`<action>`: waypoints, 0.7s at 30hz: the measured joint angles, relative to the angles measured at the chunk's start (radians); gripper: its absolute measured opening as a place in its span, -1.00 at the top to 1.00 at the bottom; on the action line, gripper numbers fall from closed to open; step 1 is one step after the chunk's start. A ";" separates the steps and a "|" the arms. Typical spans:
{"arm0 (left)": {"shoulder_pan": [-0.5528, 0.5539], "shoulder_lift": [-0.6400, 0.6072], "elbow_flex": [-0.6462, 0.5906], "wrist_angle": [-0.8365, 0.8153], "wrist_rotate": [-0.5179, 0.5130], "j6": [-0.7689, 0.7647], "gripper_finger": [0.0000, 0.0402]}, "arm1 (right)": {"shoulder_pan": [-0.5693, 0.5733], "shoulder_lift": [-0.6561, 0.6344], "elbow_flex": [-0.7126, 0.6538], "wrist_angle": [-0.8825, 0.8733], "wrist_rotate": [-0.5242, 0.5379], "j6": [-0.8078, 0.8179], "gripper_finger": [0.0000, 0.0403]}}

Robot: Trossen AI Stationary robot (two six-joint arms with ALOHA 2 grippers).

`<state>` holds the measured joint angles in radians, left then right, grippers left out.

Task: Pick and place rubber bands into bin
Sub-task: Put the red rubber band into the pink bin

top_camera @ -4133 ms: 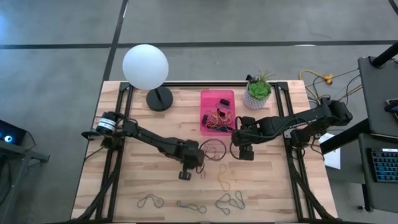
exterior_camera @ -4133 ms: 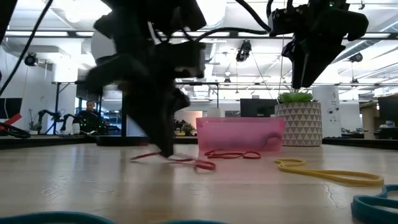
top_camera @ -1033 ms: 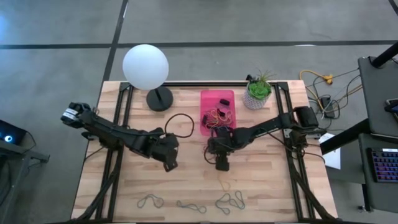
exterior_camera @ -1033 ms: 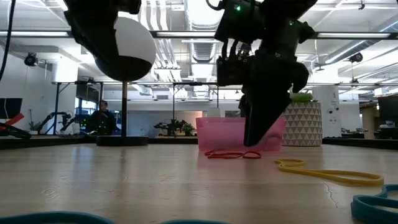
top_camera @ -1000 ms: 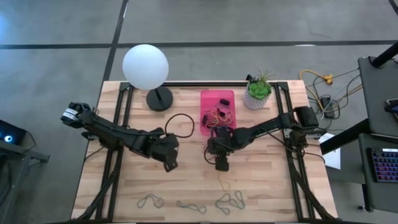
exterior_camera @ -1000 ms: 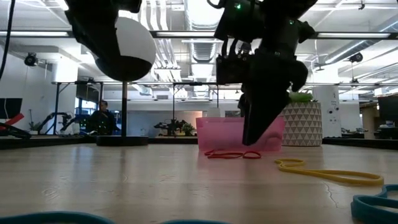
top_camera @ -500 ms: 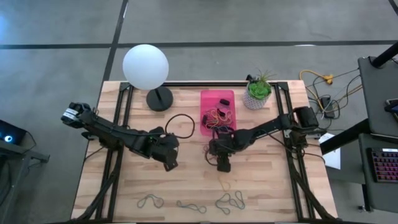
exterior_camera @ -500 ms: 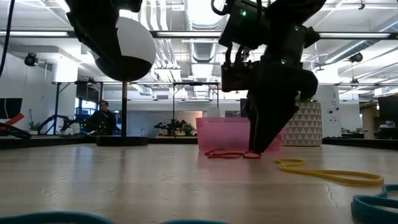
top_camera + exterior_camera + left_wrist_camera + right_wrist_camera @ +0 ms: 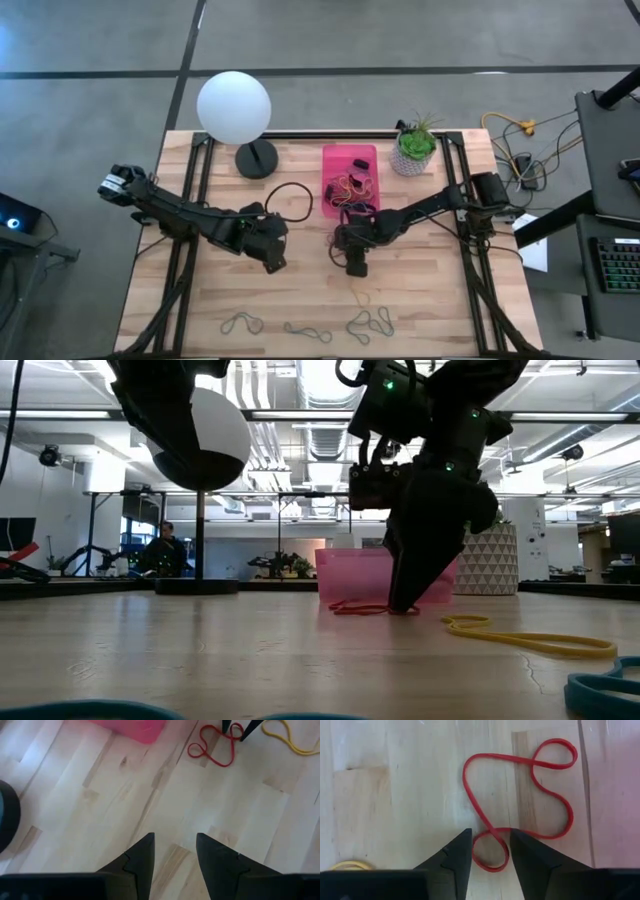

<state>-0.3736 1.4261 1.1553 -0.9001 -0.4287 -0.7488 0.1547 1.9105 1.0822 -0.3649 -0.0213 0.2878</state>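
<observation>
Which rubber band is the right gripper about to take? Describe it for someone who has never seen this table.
Find the pink bin at the table's back. On the wood just before it lies a red rubber band, twisted into loops, with the right gripper open astride it. The yellow band beside it lies untouched.

A small, low-walled, translucent pink plastic bin (image 9: pixel 349 178) sits at the far middle of the pale wooden surface (image 9: pixel 200 300), its long side running near to far. Inside it lies a tangle of thin orange, red and dark rubber bands (image 9: pixel 352 187), bunched toward its near half. On the surface just in front of the bin, a thin red rubber band (image 9: pixel 522 805) lies flat, twisted into a loose double loop, its near loop between the tips of the right pincer (image 9: pixel 490 846). Nearer lies a yellow rubber band (image 9: pixel 530 637), and along the near edge several grey-green rubber bands (image 9: pixel 370 324) lie scattered in flat twisted loops.
</observation>
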 joint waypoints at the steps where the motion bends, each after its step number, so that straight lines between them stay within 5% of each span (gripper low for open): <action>1: 0.000 0.000 0.000 0.000 0.000 -0.001 0.36 | 0.000 0.001 0.002 -0.001 0.002 0.000 0.40; 13: 0.000 0.000 0.000 0.000 0.000 -0.002 0.36 | 0.018 -0.006 -0.004 -0.024 0.011 0.001 0.91; 18: 0.000 0.000 0.000 0.001 0.000 -0.003 0.36 | 0.029 -0.047 0.006 -0.077 -0.026 0.035 0.96; 21: 0.000 0.000 0.000 0.002 0.000 -0.003 0.36 | 0.033 -0.124 0.044 -0.088 0.060 0.035 0.96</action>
<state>-0.3737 1.4261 1.1553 -0.8982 -0.4286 -0.7513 0.1875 1.7864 1.1260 -0.4524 0.0389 0.3232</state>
